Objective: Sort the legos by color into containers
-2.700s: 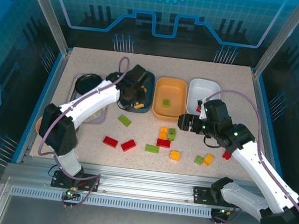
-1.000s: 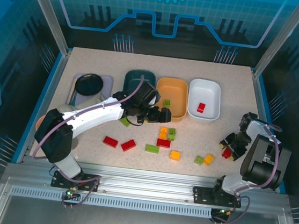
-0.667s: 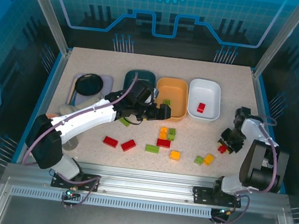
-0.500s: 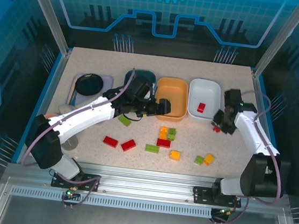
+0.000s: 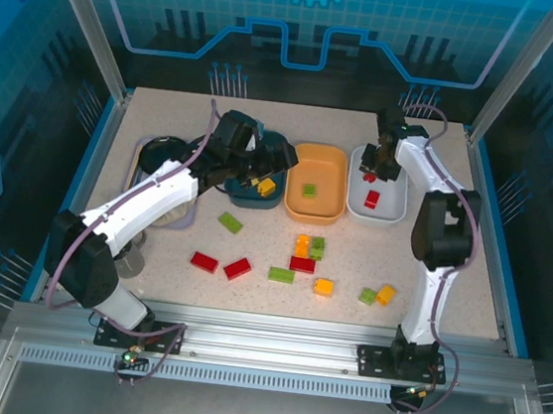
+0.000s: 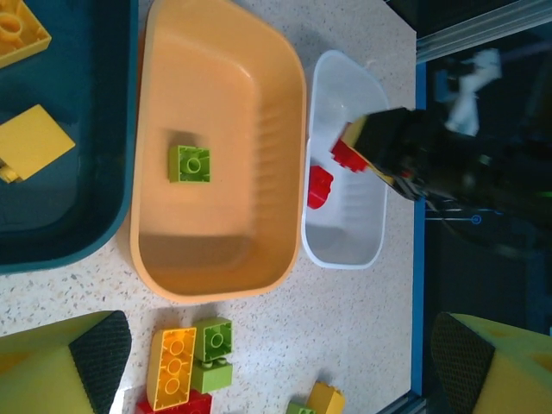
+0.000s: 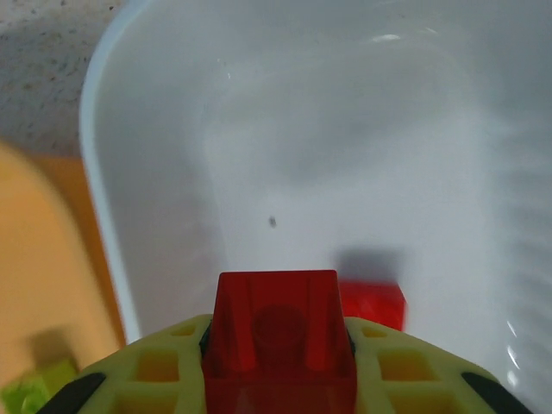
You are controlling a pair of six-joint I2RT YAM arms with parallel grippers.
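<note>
Red brick [image 7: 280,332] pinched over white bin [image 5: 392,185]
Right gripper [image 5: 372,168] clamps it at 1 o'clock on the table [image 5: 390,276], above a lying red brick [image 5: 372,198]; left gripper [image 5: 269,166] gapes wide, empty, over teal bin [image 5: 247,202] at 11 o'clock.

A beige speckled table [image 5: 439,271] carries the scene, edged on its left and right by blue strips [image 5: 85,195]. At its far left lies a lavender tray [image 5: 134,173], visible only in part, with a black round dish [image 5: 162,147] resting at its far end. A ribbed aluminium rail [image 5: 270,351] runs along the near edge. Slanted metal posts [image 5: 83,15] rise at the two far corners, framing clear side panels. The dark back wall [image 5: 309,11] bears glowing blue line patterns and a gear shape.
</note>
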